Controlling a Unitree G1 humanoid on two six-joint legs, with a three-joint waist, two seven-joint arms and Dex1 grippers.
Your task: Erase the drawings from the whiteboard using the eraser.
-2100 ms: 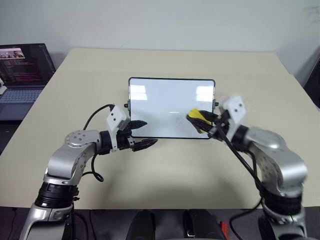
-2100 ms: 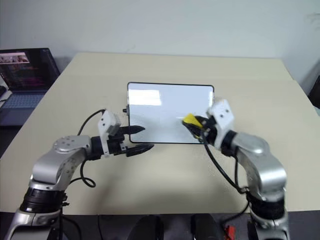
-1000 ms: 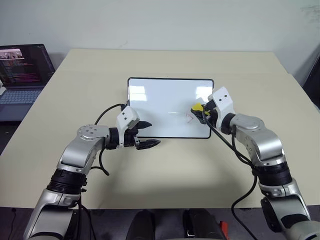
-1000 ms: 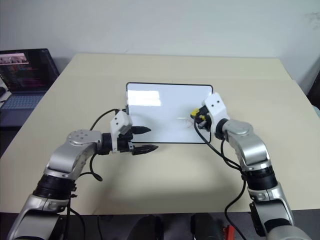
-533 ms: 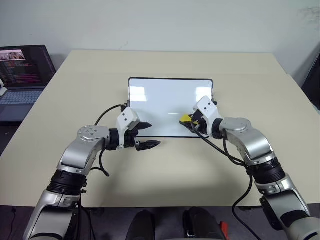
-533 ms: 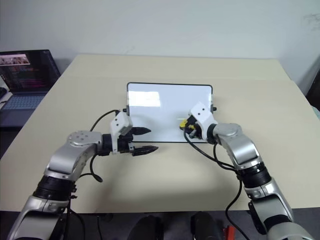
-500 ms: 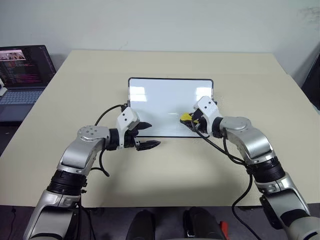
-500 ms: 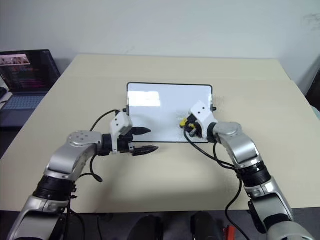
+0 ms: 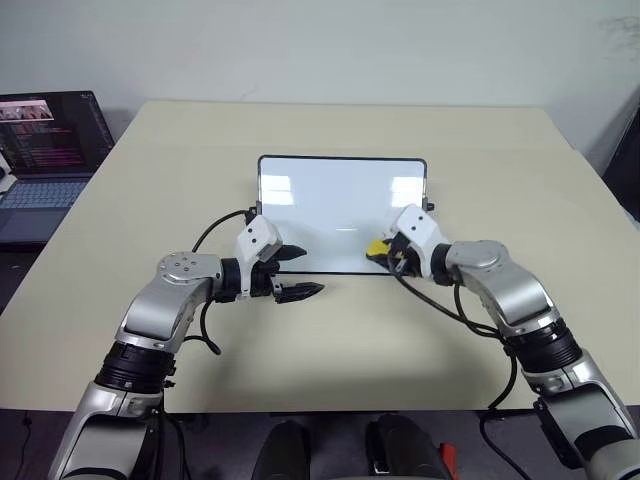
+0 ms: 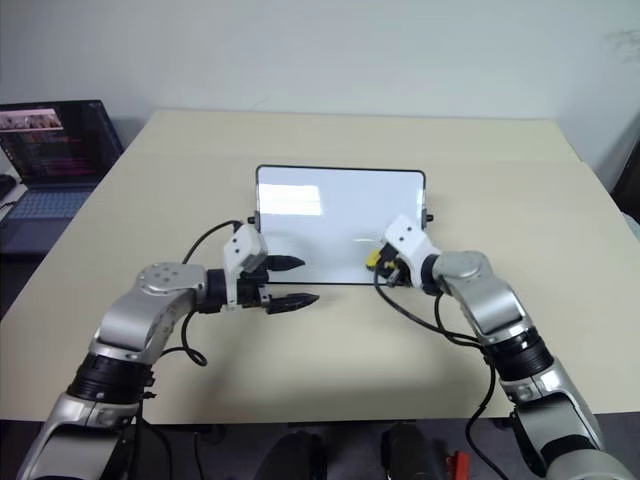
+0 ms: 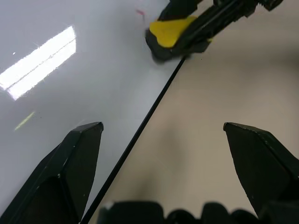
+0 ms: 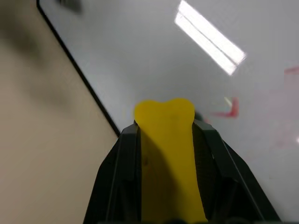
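The whiteboard [image 9: 330, 200] lies flat on the table, its glossy face showing light reflections. My right gripper [image 9: 385, 250] is shut on the yellow eraser [image 9: 377, 247], which it presses onto the board near the near right corner. In the right wrist view the eraser [image 12: 167, 140] sits between the black fingers [image 12: 117, 182], just inside the board's black frame. Beside it are thin red drawings [image 12: 229, 108] and a faint pink smear. The left wrist view shows a small red mark [image 11: 140, 12] behind the eraser [image 11: 170, 30]. My left gripper [image 9: 303, 271] hovers open at the board's near left corner, holding nothing.
An open laptop [image 9: 45, 150] stands to the far left, beside the beige table [image 9: 330, 350]. Black cables loop off both wrists.
My right gripper has lowered the eraser onto the board. The left arm has stayed put.
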